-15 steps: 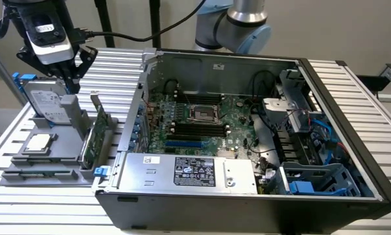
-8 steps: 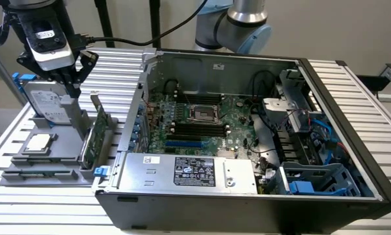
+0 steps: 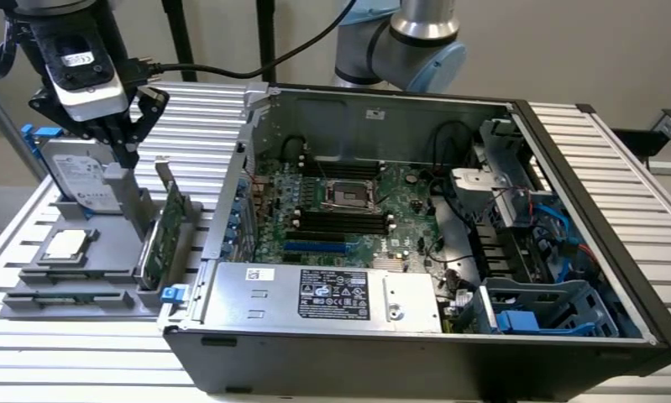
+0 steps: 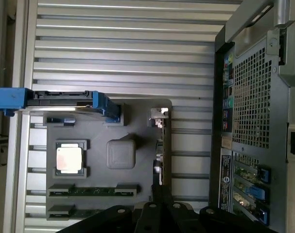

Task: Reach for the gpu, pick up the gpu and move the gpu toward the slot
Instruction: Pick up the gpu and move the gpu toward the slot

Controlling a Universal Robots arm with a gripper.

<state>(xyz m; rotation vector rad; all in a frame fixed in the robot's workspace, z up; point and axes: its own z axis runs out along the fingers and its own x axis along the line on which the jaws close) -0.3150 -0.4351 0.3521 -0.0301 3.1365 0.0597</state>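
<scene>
Black gripper (image 3: 120,151), jaws together and empty, is hovering over the grey moulded tray (image 3: 44,290). The thin green circuit-board gpu (image 3: 174,220) is standing edgewise along the tray's edge nearest the black computer case (image 3: 425,369), apparently so that its top edge is exposed for grasping.

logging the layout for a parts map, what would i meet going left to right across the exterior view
cpu chip → gpu → power supply → blue drive cage

You face ribbed aluminium table (image 3: 615,159); plain beige wall (image 3: 582,42) behind table; black poles (image 3: 181,42) at table's far edge; soft even light.
</scene>
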